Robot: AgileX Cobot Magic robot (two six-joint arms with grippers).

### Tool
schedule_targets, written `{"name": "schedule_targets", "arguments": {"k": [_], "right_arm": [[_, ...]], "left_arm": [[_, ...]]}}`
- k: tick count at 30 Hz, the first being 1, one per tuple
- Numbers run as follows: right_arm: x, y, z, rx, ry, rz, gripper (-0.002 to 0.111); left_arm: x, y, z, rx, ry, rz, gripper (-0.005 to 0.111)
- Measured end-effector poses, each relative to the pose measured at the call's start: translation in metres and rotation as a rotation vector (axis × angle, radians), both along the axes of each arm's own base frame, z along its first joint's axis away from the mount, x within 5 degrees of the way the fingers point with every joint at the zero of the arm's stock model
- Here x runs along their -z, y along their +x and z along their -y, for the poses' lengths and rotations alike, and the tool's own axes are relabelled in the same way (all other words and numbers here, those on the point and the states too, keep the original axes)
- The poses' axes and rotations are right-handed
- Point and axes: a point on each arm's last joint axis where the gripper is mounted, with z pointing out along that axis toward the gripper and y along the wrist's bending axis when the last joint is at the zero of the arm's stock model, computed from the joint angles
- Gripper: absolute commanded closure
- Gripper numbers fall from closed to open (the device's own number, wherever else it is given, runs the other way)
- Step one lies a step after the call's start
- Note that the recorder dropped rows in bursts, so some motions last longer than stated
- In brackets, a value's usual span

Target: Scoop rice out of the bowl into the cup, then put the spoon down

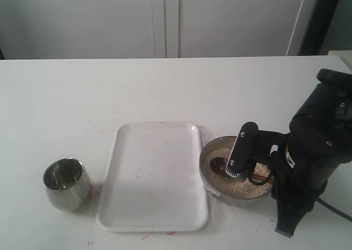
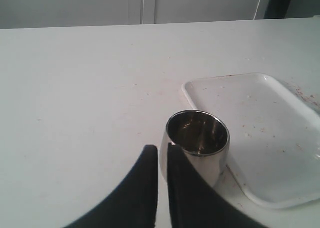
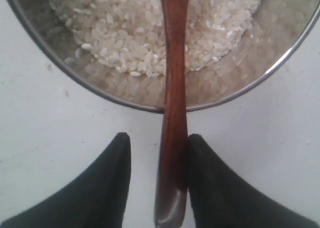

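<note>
Since the grasp is not yet made, items are entered as they lie.

Right gripper (image 3: 159, 136): mine, fingers spread, straddling the handle of the slender reddish-brown wooden spoon (image 3: 172, 82). One finger seems to touch the wood; the other stands off it.

Spoon: oval end in the off-white rice grains (image 1: 247, 188), handle propped across the right rim of the wide, shallow steel bowl (image 1: 203, 170), which sits at the right of the white table (image 1: 165, 90).

Small shiny steel cup (image 1: 67, 184): left side, near edge, upright, apparently holding no rice. A white rectangular plastic tray (image 1: 154, 206) lies between it and the bowl.

Left gripper (image 2: 162, 149): fingers slightly apart with nothing between them, just beside the cup.

Step in hand, as I judge: taking up the spoon.

Method: centre the handle between both fingers and close squarely, well back of the rim, so it neither twists nor levers grains out. Then lift level.
</note>
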Motion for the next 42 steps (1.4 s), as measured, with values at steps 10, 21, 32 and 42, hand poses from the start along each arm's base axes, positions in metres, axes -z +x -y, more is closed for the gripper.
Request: {"name": "schedule_targets", "arguments": {"k": [10, 21, 32, 42], "right_arm": [[0.0, 0.0, 0.0, 0.005, 0.001, 0.002, 0.101], [-0.034, -0.023, 0.014, 0.071, -0.009, 0.025, 0.108], [-0.084, -0.079, 0.014, 0.408, 0.343, -0.025, 0.108], [-0.096, -0.091, 0.024, 0.441, 0.34, 0.038, 0.108]], "left_arm": [[0.0, 0.0, 0.0, 0.0, 0.0, 0.0, 0.092], [0.0, 0.0, 0.0, 0.0, 0.0, 0.0, 0.092], [0.0, 0.0, 0.0, 0.0, 0.0, 0.0, 0.092], [0.0, 0.0, 0.0, 0.0, 0.0, 0.0, 0.092]]}}
